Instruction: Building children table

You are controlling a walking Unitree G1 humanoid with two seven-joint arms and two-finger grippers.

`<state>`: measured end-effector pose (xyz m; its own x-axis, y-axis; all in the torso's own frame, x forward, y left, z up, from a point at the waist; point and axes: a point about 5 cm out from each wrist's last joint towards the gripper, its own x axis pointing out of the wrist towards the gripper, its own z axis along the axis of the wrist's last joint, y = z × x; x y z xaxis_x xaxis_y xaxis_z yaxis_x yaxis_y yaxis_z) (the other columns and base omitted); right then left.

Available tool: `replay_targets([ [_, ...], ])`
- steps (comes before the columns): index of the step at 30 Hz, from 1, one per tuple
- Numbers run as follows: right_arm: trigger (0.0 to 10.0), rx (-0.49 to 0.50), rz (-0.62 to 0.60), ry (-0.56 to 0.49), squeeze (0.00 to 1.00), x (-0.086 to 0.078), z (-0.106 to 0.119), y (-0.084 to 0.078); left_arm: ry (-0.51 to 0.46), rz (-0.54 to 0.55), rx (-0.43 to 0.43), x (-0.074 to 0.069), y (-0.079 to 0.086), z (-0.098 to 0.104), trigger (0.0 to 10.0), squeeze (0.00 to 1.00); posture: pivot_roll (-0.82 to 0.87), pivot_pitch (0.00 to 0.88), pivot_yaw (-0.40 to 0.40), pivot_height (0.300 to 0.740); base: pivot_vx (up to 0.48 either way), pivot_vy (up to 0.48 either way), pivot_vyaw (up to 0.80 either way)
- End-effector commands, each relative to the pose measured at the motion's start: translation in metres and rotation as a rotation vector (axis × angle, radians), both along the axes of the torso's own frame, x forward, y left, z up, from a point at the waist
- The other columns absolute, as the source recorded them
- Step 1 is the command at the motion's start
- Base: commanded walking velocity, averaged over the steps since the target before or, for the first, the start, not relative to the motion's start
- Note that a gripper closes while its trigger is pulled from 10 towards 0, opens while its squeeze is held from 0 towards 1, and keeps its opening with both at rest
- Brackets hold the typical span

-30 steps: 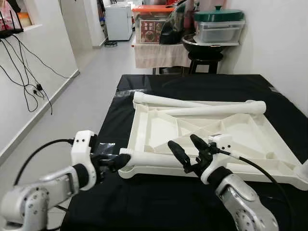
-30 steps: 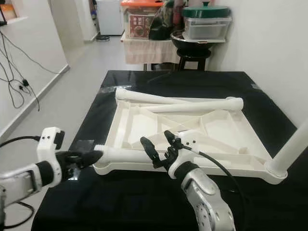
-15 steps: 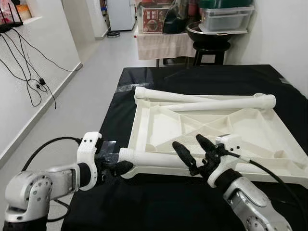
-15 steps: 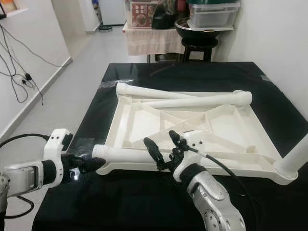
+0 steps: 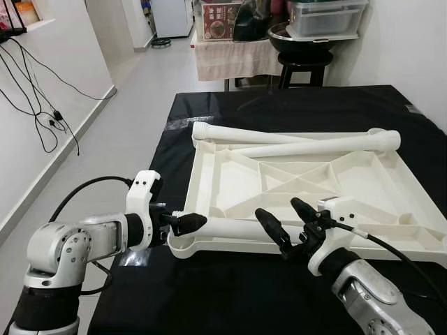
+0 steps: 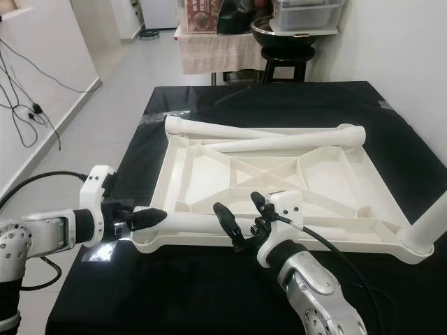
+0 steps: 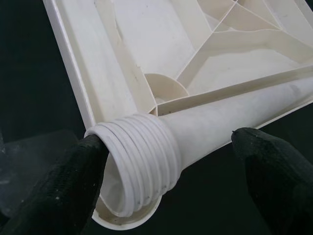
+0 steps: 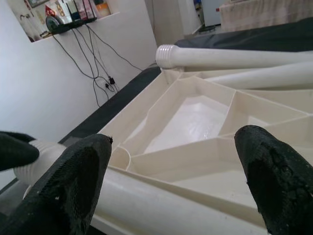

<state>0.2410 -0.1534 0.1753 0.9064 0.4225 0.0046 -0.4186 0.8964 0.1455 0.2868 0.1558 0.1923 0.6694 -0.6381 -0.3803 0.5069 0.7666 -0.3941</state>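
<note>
Left eye view: an upturned white table top (image 5: 230, 181) lies on a black table (image 5: 335, 112), a loose table leg (image 5: 230, 228) along its near rim. Left gripper (image 5: 183, 223) hovers above the threaded end, right gripper (image 5: 283, 227) hovers above the shaft. Left wrist view: fingers (image 7: 54, 196) spread wide, not clamping. Right wrist view: fingers (image 8: 73, 171) likewise apart. Plastic looks light, stiff, slippery; best gripped mid-shaft

Matt cream plastic tabletop (image 5: 314, 181) & legs (image 5: 230, 227); glossy blk cloth (image 5: 230, 300).

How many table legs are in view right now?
4: two lying across the tabletop's far edge, one along the near edge by both claws, one upright at the near right corner.
</note>
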Motion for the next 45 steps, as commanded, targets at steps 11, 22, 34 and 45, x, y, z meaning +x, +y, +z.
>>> replay_targets([
  [11,10.0,-0.013,0.031,-0.011,0.00,0.001,0.007,0.010,0.120,-0.102,-0.230,-0.003,-0.025,-0.011,10.0,0.00,-0.09,0.086,0.021,0.740,0.000,0.000,0.00],
  [22,10.0,-0.033,0.038,-0.031,0.00,0.004,0.011,0.012,0.162,-0.188,-0.470,-0.001,-0.040,-0.003,9.9,0.00,-0.10,0.075,0.022,0.740,0.000,0.000,0.00],
  [34,10.0,-0.051,0.035,-0.055,0.00,0.010,0.016,0.011,0.212,-0.193,-0.559,-0.006,-0.045,-0.010,0.0,0.00,-0.11,0.050,0.006,0.740,0.000,0.000,0.00],
  [45,10.0,0.102,0.032,-0.147,0.00,0.027,0.046,0.003,0.186,-0.138,-0.545,-0.006,-0.042,-0.011,0.0,0.00,-0.10,0.012,-0.014,0.740,0.000,0.000,0.00],
])
